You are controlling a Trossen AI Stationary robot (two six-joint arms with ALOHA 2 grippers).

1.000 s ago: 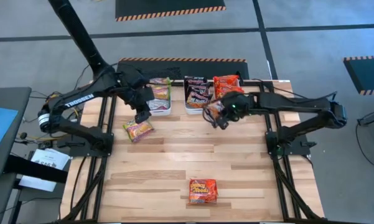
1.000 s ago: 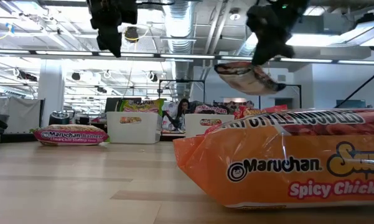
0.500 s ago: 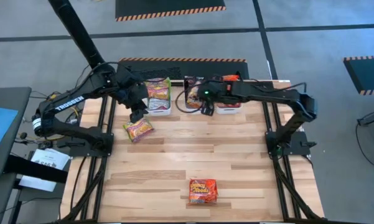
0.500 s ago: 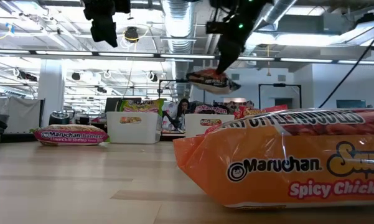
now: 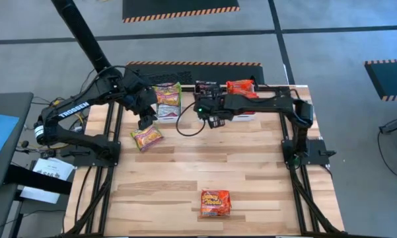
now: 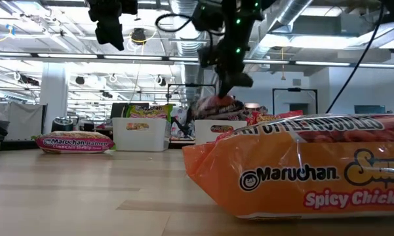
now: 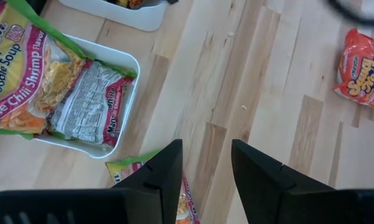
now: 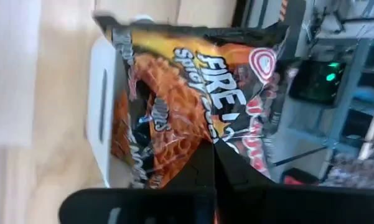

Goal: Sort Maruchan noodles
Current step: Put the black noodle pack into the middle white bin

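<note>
R gripper [image 5: 210, 114] over middle tub [image 8: 99, 106]

White tubs [image 5: 168, 114] sit along the far edge of the wooden tabletop [image 5: 205, 158]. Beyond that edge, hazard-striped mats [image 5: 180, 8] lie on the grey floor [image 5: 330, 33].
</note>
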